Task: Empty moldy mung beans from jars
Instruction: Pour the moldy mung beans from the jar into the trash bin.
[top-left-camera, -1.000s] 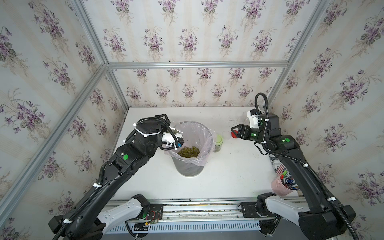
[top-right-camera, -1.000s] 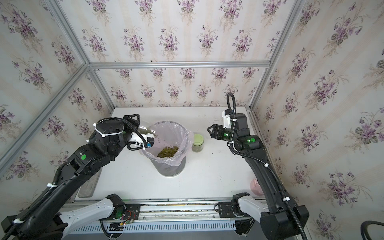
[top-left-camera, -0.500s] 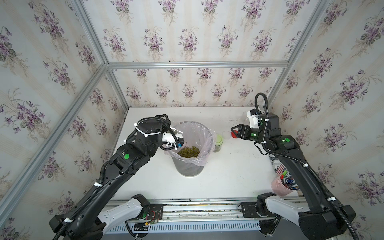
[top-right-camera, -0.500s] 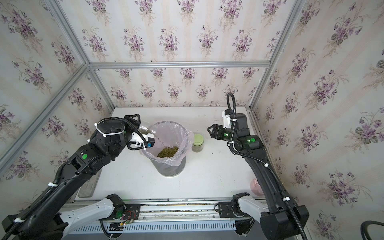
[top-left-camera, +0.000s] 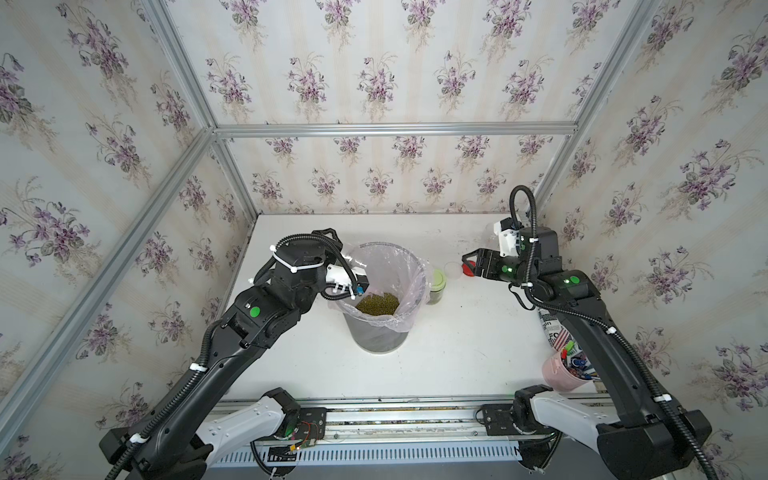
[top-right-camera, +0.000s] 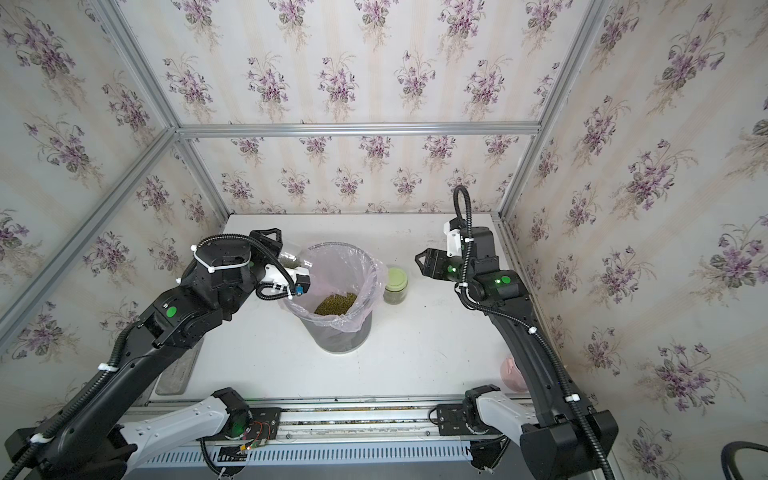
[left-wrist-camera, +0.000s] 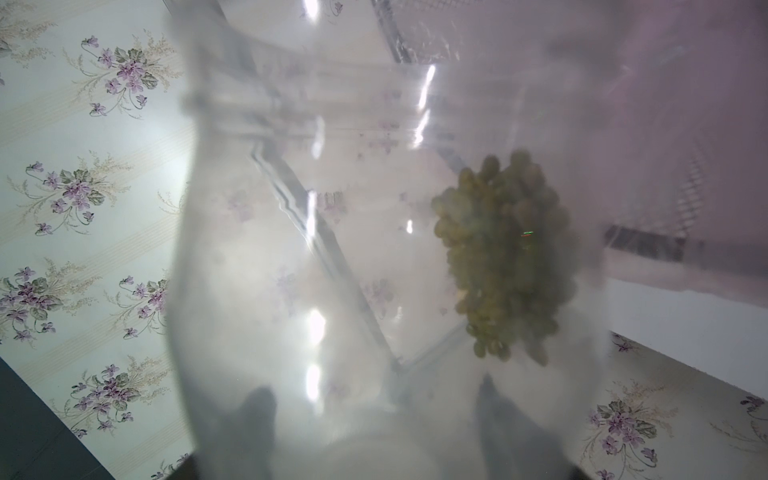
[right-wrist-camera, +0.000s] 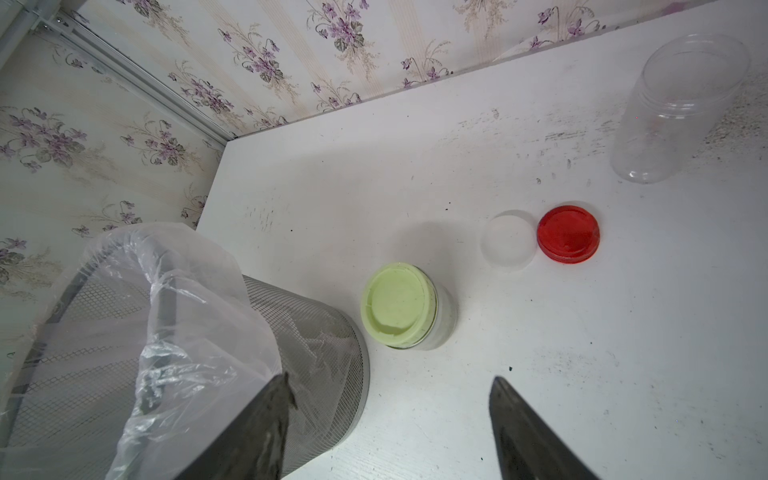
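My left gripper (left-wrist-camera: 374, 395) is shut on a clear lidless jar (top-right-camera: 291, 257), held tilted at the far left rim of the grey mesh bin (top-left-camera: 378, 340). A clump of moldy mung beans (left-wrist-camera: 507, 257) still clings inside that jar. More beans (top-left-camera: 377, 303) lie in the bin's pinkish liner. A green-lidded jar (right-wrist-camera: 399, 307) stands upright just right of the bin. Beyond it lie a white lid (right-wrist-camera: 508, 237) and a red lid (right-wrist-camera: 568, 233), with an empty clear jar (right-wrist-camera: 681, 108) near the back wall. My right gripper (right-wrist-camera: 390, 386) hovers open above the table near the lids, holding nothing.
A pink cup of pens (top-left-camera: 565, 370) and a printed can (top-left-camera: 550, 328) stand at the right edge, partly behind my right arm. A grey tray (top-right-camera: 178, 370) lies at the front left under my left arm. Flowered walls close in three sides.
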